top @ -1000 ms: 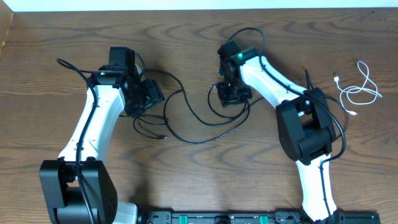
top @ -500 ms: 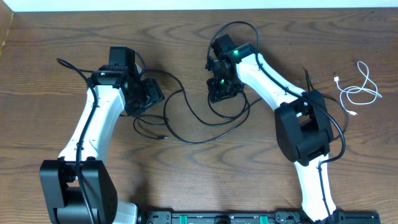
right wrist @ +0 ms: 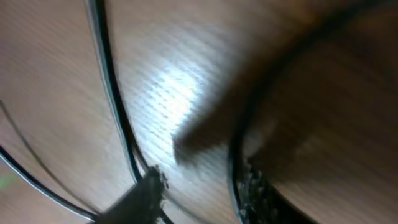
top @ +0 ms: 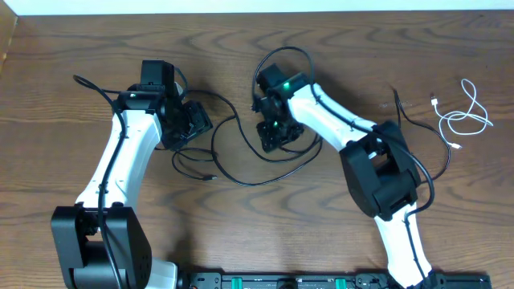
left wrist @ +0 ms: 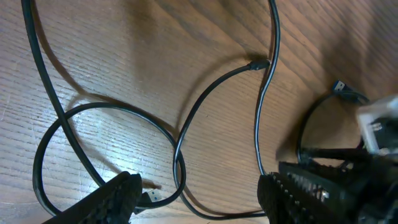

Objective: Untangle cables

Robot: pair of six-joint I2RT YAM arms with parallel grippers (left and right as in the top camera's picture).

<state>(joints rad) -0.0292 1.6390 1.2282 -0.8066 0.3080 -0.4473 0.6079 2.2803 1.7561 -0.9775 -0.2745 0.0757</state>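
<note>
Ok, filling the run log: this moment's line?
left gripper open above black cables | right gripper low at cables, grip unclear | white cable apart

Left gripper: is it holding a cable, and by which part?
Nothing held. The left gripper is open; the black cable lies loose on the table beneath it.

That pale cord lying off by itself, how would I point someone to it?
From above, go to the far right edge of the wooden table, beyond the right arm. There lies the white cable, loosely looped, touching nothing else. It is the only white cord; the tangled black cables lie mid-table.
</note>
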